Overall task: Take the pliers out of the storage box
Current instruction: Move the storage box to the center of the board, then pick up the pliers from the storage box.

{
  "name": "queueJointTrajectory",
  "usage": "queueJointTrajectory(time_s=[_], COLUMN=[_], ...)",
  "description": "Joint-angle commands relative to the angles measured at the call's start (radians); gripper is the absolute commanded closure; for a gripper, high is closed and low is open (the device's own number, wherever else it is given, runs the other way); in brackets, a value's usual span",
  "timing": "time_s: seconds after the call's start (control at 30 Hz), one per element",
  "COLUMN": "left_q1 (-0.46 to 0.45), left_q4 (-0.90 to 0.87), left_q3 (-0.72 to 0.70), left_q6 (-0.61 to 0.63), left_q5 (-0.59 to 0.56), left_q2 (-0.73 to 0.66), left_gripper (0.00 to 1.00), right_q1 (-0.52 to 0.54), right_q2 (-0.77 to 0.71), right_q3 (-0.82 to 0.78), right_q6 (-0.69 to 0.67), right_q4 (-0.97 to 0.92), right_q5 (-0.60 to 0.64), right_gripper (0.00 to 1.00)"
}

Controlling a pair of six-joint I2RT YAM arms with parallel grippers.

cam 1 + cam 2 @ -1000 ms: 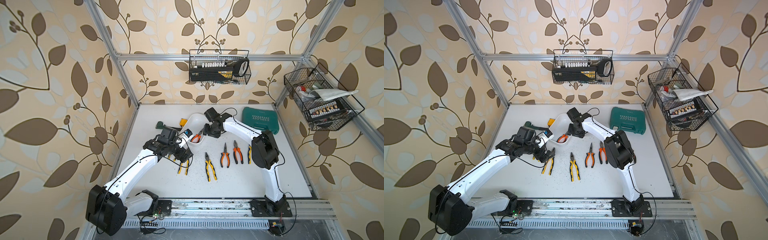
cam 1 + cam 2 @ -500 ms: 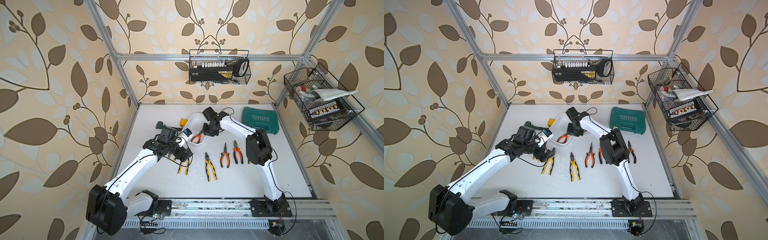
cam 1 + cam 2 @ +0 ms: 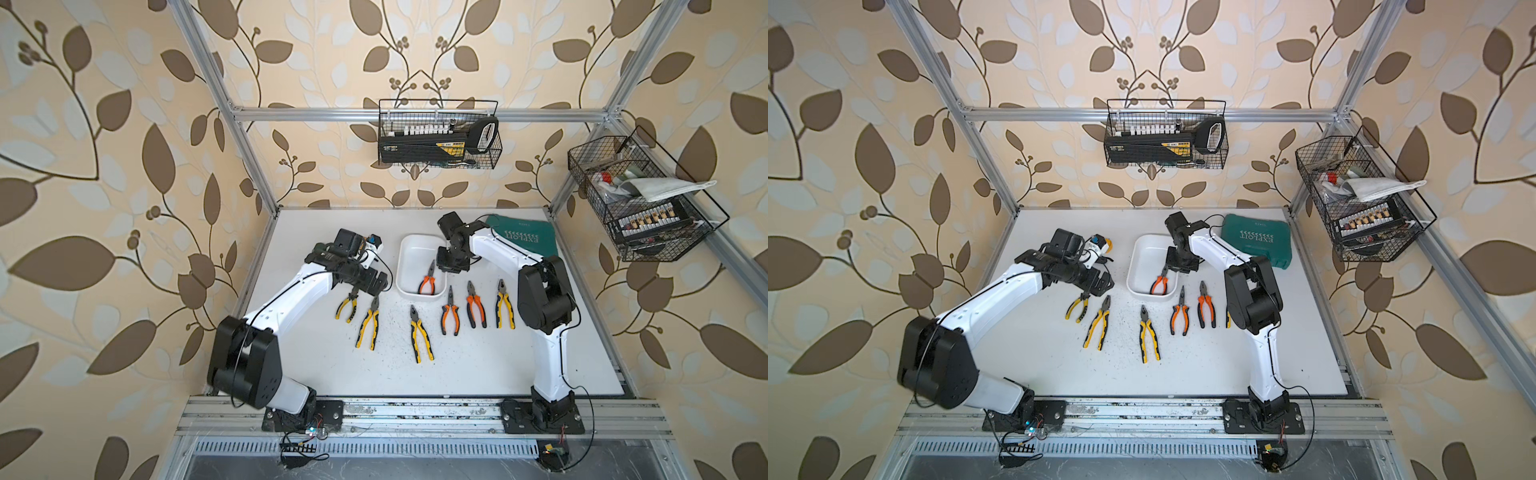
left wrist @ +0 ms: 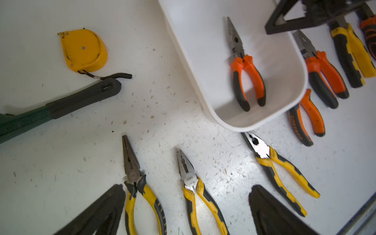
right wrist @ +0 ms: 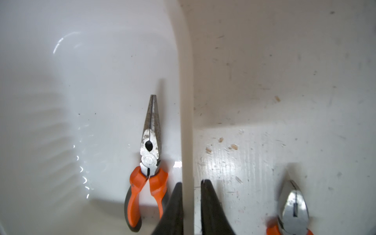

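The white storage box stands mid-table. One orange-handled needle-nose pliers lies inside it along the right wall. My right gripper straddles that wall, one finger inside and one outside, shut on it. Two orange-handled pliers and several yellow-handled pliers lie in a row on the table in front of the box. My left gripper hovers open over two yellow-handled pliers and holds nothing.
A teal tool case lies behind the right arm. A yellow tape measure and a dark green pipe wrench lie left of the box. Black wire baskets hang on the back wall and right wall.
The storage box has turned from lying diagonally to lying straight, shifted a little right with the right gripper on its wall. The right gripper's jaws have closed. The left arm has moved.
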Motion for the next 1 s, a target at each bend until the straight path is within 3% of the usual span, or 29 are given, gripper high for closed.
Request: queueJointTrajectory(time_s=[0.0,0.17,0.23,0.43,0.67,0.97], left_q1=[0.012,0.011,0.003,-0.089,-0.125,-0.129], left_q4=[-0.069,-0.092,-0.087,-0.056,0.003,0.073], left_q3=[0.138,0.328,0.380,0.439,0.403,0.355], left_q6=[-0.142,-0.280,-0.321,-0.327,-0.379,-0.390], left_q5=[-0.042,-0.025,-0.001,-0.023,-0.094,-0.185], left_q2=[0.121,0.280,0.322,0.398,0.443,0.458], left_gripper=[0.01,0.04,0.08,0.16,0.47,0.69], right_q1=[0.010,0.030,0.036,0.078,0.096,0.096], right_q2=[-0.071,-0.208,-0.247,-0.195,-0.125,-0.024], right_q3=[-0.019,-0.112,-0.146,-0.084,-0.027,0.039], right_q6=[-0.052,-0.019,0.008,0.086,0.146,0.156], right_q4=[0.001,0.093,0.131,0.090,0.068,0.034], right_q5=[0.022,0.082,0.097,0.119,0.121,0.092], right_gripper=[0.69,0.46,0.42,0.43,0.47,0.50])
